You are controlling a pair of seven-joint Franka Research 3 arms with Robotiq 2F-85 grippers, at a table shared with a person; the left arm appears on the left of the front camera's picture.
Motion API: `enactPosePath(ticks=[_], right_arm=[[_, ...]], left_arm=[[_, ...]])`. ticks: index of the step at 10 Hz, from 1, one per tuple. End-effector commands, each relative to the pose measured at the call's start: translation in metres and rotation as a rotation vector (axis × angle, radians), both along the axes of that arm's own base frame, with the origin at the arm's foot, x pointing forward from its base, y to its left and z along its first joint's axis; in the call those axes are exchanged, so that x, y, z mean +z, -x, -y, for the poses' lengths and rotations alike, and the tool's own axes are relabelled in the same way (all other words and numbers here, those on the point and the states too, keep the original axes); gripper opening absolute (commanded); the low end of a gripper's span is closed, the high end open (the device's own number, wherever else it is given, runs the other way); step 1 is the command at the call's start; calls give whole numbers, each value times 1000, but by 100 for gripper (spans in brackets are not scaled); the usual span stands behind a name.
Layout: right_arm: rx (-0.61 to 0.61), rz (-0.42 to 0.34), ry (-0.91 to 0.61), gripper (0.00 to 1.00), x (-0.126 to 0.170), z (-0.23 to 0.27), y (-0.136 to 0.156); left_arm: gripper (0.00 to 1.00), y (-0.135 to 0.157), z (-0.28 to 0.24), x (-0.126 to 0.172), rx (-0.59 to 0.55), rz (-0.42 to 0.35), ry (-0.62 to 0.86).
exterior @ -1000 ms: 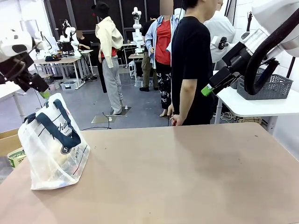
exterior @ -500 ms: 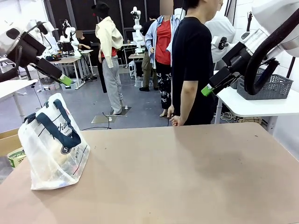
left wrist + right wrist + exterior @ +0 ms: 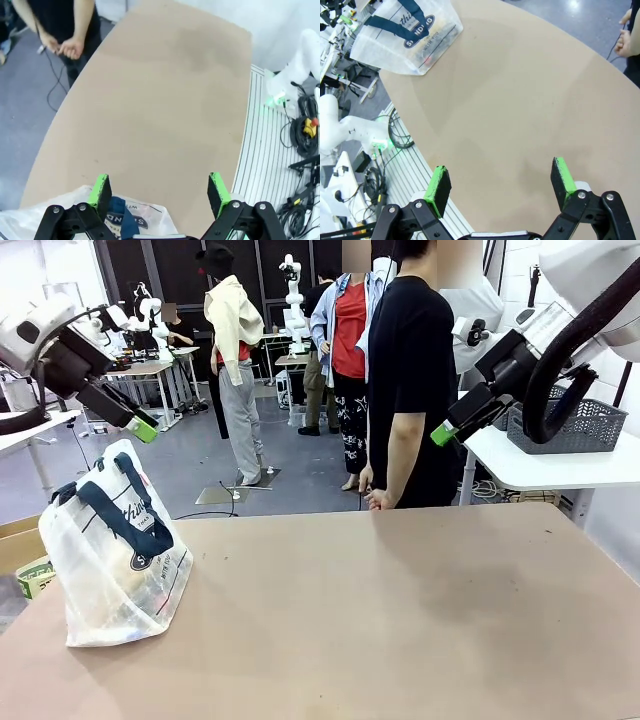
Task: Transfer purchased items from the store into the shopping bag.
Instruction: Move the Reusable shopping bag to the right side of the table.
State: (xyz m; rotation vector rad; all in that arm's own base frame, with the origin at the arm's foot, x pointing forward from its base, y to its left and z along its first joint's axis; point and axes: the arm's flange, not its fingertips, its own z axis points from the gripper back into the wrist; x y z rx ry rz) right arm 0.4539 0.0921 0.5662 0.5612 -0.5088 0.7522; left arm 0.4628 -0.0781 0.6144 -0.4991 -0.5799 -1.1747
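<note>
A tan table (image 3: 400,610) seen from the robot's side. The shopping bag (image 3: 115,550), translucent white w/ navy straps and lettering, stands on the table's left part, w/ goods showing faintly through the plastic. The left gripper (image 3: 140,427) hangs in the air above the bag, jaws spread wide, nothing between them; its wrist view looks down past green pads (image 3: 100,187) at the bag top. The right gripper (image 3: 445,432) is raised above the table's far right, jaws also released & empty. A person in a black tee (image 3: 410,390) stands at the far edge, hands (image 3: 65,46) together. A grey basket (image 3: 570,428) sits on a white side table at right.
</note>
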Motion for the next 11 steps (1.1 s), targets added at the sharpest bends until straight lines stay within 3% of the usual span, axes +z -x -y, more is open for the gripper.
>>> enactPosePath(ticks=[1, 11], right_arm=[[-5, -10, -16, 100, -1, -1, 1], [-5, -10, -16, 100, -1, -1, 1]], left_arm=[[100, 0, -4, -1, -25, 44, 41], [100, 1, 1, 2, -20, 22, 6]])
